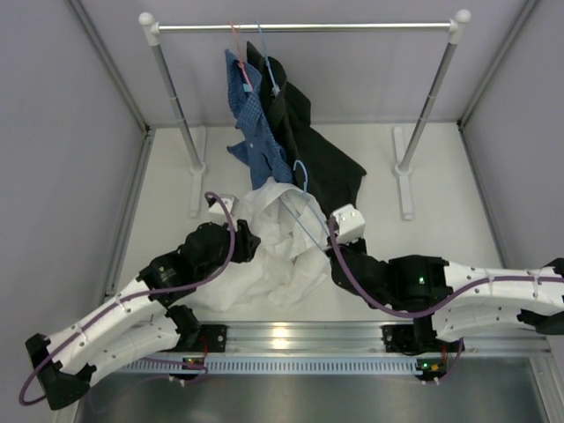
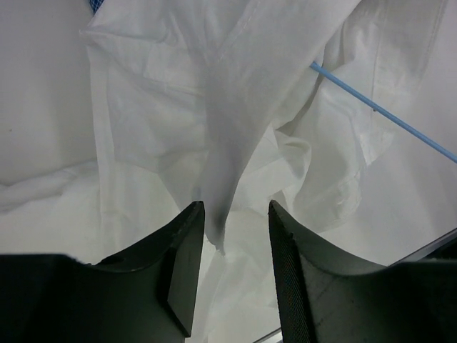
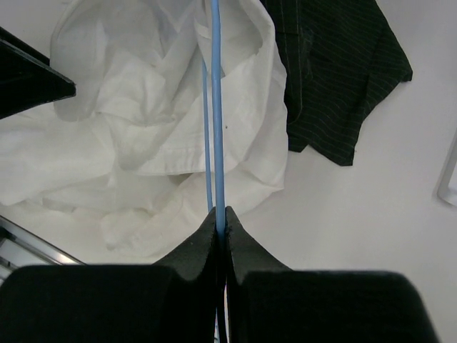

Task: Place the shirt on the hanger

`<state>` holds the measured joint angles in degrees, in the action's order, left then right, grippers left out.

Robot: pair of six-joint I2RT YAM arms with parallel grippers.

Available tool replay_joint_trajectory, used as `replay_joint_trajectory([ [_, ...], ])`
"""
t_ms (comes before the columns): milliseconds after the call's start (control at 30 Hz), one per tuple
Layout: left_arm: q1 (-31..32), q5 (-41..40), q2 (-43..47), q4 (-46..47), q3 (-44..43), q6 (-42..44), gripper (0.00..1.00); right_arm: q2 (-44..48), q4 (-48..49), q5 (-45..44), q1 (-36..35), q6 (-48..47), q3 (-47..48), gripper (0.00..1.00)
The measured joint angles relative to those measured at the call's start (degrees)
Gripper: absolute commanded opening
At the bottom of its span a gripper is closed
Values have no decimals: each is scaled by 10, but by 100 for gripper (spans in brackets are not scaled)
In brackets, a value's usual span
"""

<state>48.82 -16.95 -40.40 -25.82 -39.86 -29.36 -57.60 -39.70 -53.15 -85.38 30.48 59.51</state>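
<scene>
The white shirt [image 1: 264, 260] lies crumpled on the table between the two arms. The light-blue wire hanger [image 1: 304, 220] lies partly inside it, with its hook toward the rack. My right gripper [image 1: 335, 242] is shut on the hanger's wire. In the right wrist view the gripper [image 3: 221, 214] pinches the hanger [image 3: 217, 107], which runs up over the shirt [image 3: 143, 128]. My left gripper [image 1: 251, 242] is open at the shirt's left side. In the left wrist view a fold of the shirt [image 2: 214, 107] hangs down between the gripper's [image 2: 235, 214] spread fingers, and the hanger wire [image 2: 385, 114] crosses at the right.
A clothes rack rail [image 1: 304, 27] spans the back on two posts with feet. A blue checked shirt [image 1: 251, 123] on a red hanger [image 1: 238, 62] and a black shirt [image 1: 308, 145] hang from it, and the black shirt reaches the table beside the white shirt. Grey walls stand on both sides.
</scene>
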Motion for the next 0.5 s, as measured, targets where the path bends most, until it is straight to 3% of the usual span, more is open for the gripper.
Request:
replay_joint_trajectory([
  [100,0,-5,-19,0,1,-2,45,-21,2,9,7,-7,16,0],
  [233,0,-24,-39,0,3,-5,31,-38,11,24,17,-19,26,0],
  [367,0,-60,-40,0,21,-8,30,-44,12,33,20,-26,26,0],
  [433,0,-75,-42,0,31,-10,21,-46,13,38,20,-30,30,0],
  [500,0,-85,-50,-1,35,-16,1,-45,14,40,21,-34,34,0],
])
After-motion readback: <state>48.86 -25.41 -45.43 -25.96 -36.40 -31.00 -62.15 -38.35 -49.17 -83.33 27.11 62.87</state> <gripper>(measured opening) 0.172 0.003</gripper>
